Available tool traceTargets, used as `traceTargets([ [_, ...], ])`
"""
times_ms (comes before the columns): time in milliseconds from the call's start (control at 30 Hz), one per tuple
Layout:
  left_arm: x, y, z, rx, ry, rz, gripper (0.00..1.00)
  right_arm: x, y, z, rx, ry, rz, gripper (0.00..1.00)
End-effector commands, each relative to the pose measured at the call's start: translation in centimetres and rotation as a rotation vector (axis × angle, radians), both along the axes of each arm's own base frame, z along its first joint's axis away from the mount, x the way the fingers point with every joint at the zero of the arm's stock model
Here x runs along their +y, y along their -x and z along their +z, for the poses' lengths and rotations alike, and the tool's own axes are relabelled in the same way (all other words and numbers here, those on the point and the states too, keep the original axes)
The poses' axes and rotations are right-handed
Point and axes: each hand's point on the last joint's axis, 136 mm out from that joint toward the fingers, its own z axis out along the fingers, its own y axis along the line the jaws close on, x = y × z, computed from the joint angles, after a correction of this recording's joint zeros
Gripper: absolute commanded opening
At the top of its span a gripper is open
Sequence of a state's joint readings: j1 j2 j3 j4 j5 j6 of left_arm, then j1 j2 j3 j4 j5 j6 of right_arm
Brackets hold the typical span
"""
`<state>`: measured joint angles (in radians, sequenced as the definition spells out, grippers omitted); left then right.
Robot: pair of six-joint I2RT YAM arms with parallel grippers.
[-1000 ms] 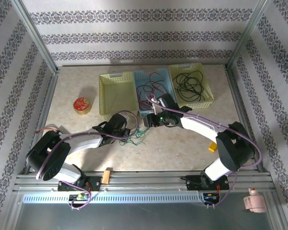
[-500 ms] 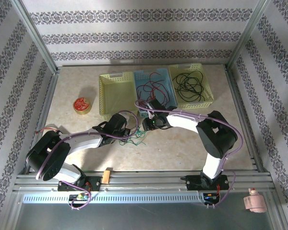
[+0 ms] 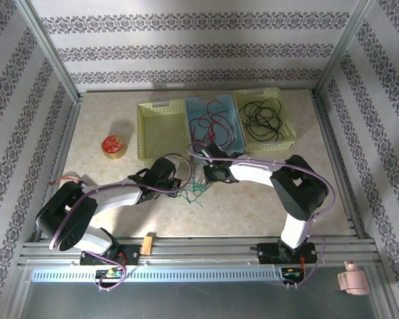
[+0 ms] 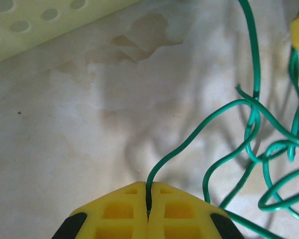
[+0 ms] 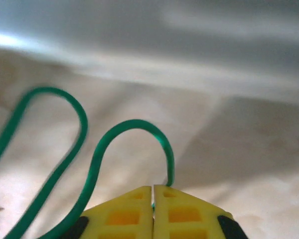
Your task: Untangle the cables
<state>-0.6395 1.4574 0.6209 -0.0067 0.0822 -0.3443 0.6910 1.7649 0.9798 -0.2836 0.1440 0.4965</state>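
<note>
A tangle of green cable point(image 3: 197, 191) lies on the table between my two grippers. My left gripper point(image 3: 180, 182) sits at its left edge, and in the left wrist view its yellow fingers point(image 4: 114, 211) are shut on one green strand point(image 4: 189, 144). My right gripper point(image 3: 205, 177) is at the tangle's upper right. Its jaws are shut on another loop of the green cable point(image 5: 134, 124). Red cable point(image 3: 211, 125) lies coiled in the blue basket point(image 3: 193, 113). Black cable point(image 3: 263, 119) lies in the right yellow-green basket point(image 3: 289, 116).
An empty yellow basket point(image 3: 146, 133) stands left of the blue one, its wall point(image 4: 40, 25) close to my left gripper. A round tin with a red top point(image 3: 113, 145) sits at the left. Purple arm cables point(image 3: 186, 159) loop above the tangle.
My right arm moved down from the blue basket's front to the green tangle, and its gripper closed on a green strand. The left arm kept still, holding its strand.
</note>
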Motion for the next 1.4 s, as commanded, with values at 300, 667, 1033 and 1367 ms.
traceTargets([
  [300, 0.3, -0.9, 0.3, -0.024, -0.011, 0.013, 0.00, -14.0, 2.2, 1.8, -0.104, -0.136, -0.604, 0.00],
  [667, 0.2, -0.9, 0.1, -0.019, -0.013, 0.008, 0.00, -19.6, 2.3, 5.5, -0.254, -0.292, -0.891, 0.00],
  [1033, -0.5, -0.8, -0.1, -0.007, 0.004, -0.024, 0.00, -13.8, 1.1, 5.1, -0.155, -0.314, -0.533, 0.00],
  [1367, -0.3, -0.7, 0.2, -0.013, 0.004, -0.018, 0.00, -11.5, 1.7, 2.0, -0.040, -0.224, -0.473, 0.44],
])
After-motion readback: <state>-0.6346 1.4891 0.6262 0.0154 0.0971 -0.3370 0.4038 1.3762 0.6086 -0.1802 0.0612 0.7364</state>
